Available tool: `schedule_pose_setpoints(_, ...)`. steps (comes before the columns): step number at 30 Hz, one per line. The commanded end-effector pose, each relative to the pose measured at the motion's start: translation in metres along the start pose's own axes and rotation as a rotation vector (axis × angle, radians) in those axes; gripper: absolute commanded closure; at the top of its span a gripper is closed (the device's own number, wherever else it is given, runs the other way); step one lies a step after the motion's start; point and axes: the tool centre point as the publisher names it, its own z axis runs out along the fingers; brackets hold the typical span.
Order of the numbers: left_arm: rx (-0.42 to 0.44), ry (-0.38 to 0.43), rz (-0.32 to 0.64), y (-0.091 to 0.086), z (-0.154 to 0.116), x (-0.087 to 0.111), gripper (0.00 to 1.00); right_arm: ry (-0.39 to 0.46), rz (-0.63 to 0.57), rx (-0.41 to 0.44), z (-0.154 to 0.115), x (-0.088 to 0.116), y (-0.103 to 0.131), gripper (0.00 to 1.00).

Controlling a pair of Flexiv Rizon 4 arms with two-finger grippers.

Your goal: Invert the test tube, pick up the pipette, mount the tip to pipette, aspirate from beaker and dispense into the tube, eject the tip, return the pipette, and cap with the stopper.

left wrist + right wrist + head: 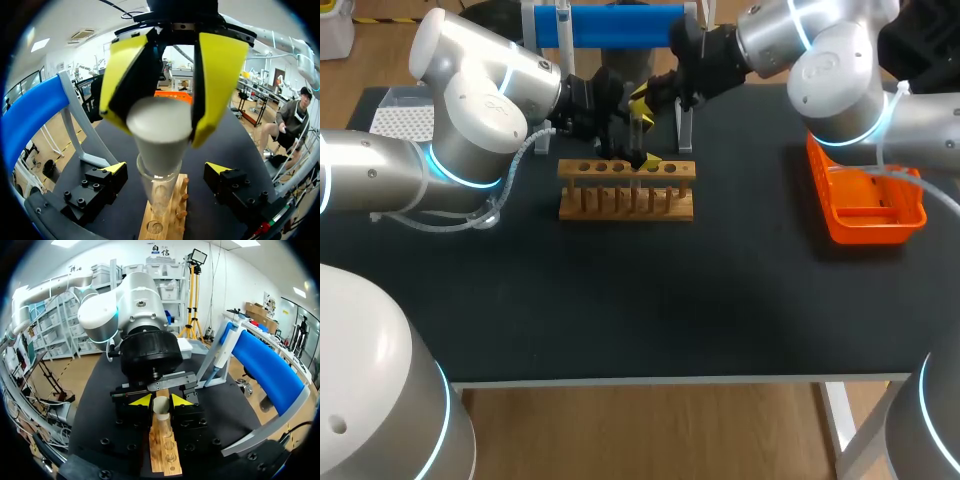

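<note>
White perforated box [402,120] sits at the table's [620,300] far left edge. Left gripper [166,170] is level with the test tube [159,192], its fingers spread wide on either side of the glass, touching nothing. The tube stands upright in the wooden rack [625,195], at the table's rear centre. Stopper [159,120] is seated in the tube mouth. Right gripper [161,401] is closed on the stopper, a yellow tip against each side. Blue-barred stand [610,25] is behind the rack. Orange tray [840,235] lies well apart, to the right
</note>
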Motion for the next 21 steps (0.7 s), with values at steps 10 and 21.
schedule_pose_setpoints(10,-0.001,0.001,0.0,0.0,0.0,0.0,0.0,0.009,0.007,0.01,0.004,-0.001,-0.005,1.0)
schedule_pose_setpoints(21,-0.001,0.001,0.0,0.0,0.0,0.0,0.0,0.014,0.004,0.028,0.007,0.002,-0.012,1.0)
